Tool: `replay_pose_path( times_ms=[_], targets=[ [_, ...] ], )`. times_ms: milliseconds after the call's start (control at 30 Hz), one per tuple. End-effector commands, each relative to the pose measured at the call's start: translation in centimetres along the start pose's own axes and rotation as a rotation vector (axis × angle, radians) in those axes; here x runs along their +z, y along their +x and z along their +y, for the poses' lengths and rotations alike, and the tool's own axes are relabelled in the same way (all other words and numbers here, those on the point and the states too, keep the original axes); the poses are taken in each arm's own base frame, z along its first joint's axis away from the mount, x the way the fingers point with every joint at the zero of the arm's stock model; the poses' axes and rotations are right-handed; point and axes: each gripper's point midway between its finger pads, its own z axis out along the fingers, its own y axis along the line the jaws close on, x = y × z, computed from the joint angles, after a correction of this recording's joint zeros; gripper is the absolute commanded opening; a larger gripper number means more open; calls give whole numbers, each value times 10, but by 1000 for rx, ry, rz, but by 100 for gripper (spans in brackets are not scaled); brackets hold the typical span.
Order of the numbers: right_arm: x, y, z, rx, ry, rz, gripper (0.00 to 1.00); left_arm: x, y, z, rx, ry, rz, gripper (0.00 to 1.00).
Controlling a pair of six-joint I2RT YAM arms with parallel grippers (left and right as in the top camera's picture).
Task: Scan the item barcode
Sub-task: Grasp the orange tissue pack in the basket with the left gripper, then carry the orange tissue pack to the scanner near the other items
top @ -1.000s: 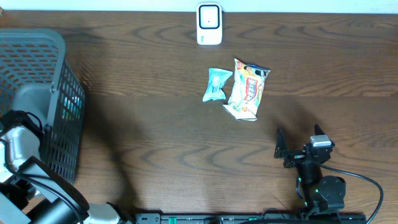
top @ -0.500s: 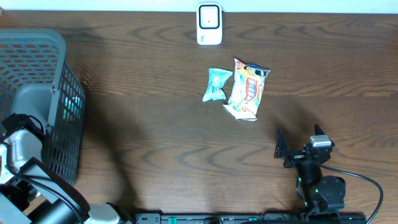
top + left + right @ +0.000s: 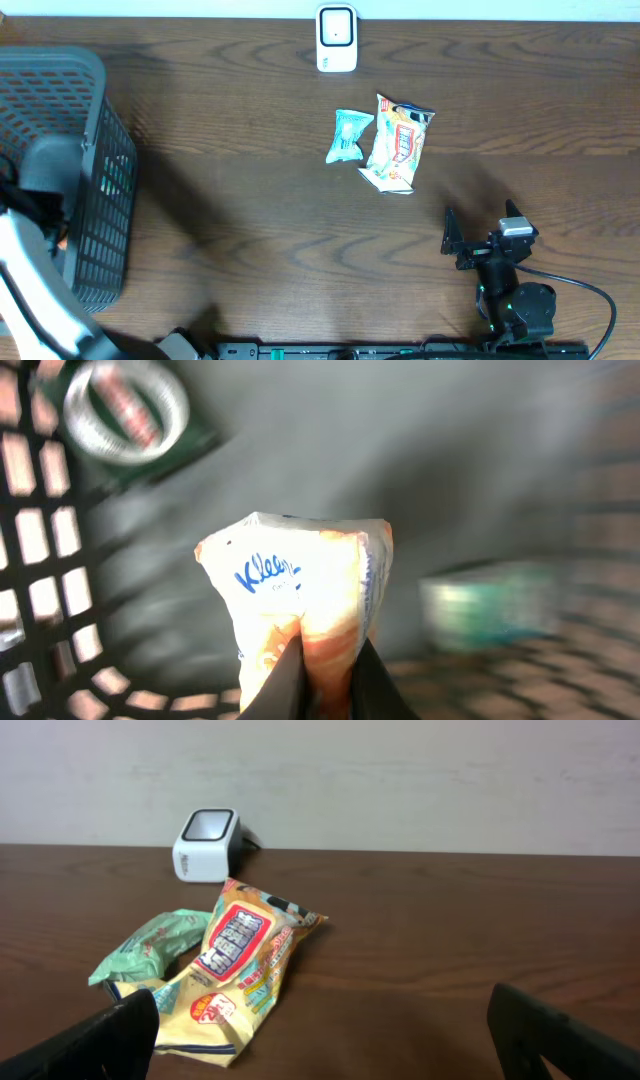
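Observation:
My left gripper (image 3: 325, 685) is inside the grey basket (image 3: 100, 150), shut on a white and orange Kleenex tissue pack (image 3: 300, 580) pinched by its lower end between the black fingers (image 3: 280, 685). The overhead view shows only the left arm (image 3: 30, 270) at the basket's near side; the pack is hidden there. The white barcode scanner (image 3: 337, 38) (image 3: 205, 843) stands at the table's far edge. My right gripper (image 3: 482, 228) (image 3: 320, 1040) rests open near the front right, holding nothing.
A yellow snack bag (image 3: 398, 145) (image 3: 240, 970) and a teal packet (image 3: 348, 135) (image 3: 150, 945) lie side by side below the scanner. Inside the basket are a green box with a round label (image 3: 130, 410) and a blurred teal pack (image 3: 490, 600).
The left gripper has shut on the tissue pack, and the left arm has shifted at the basket's near side. The right arm has not moved.

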Motion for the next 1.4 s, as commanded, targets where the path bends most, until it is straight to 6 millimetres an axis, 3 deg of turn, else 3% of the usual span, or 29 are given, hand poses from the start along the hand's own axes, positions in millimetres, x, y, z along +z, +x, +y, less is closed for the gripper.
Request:
replay_pose_path(
  times_ms=[0, 233, 367, 467, 533, 733, 1033, 1167, 1367],
  targets=[
    [0, 0, 2, 12, -6, 0, 99, -61, -11, -26, -8, 225, -102, 7],
    [0, 0, 2, 12, -6, 0, 99, -175, -8, -47, 28, 619, -312, 7],
    [0, 0, 2, 12, -6, 0, 99, -253, 25, -70, 166, 957, -350, 7],
    [0, 0, 2, 12, -6, 0, 99, -285, 52, -85, 278, 1118, -314, 8],
    [0, 0, 2, 12, -6, 0, 99, -295, 69, -92, 337, 1181, -273, 8],
    [0, 0, 2, 12, -6, 0, 99, -300, 124, -110, 583, 1269, -148, 8],
    [0, 0, 2, 12, -6, 0, 99, -297, 223, -131, 1032, 1373, 29, 7],
    [0, 0, 2, 12, -6, 0, 99, -277, 268, -143, 1147, 1341, 160, 7],
    [0, 0, 2, 12, -6, 0, 99, -211, 331, -166, 1269, 1128, 278, 7]
  ],
)
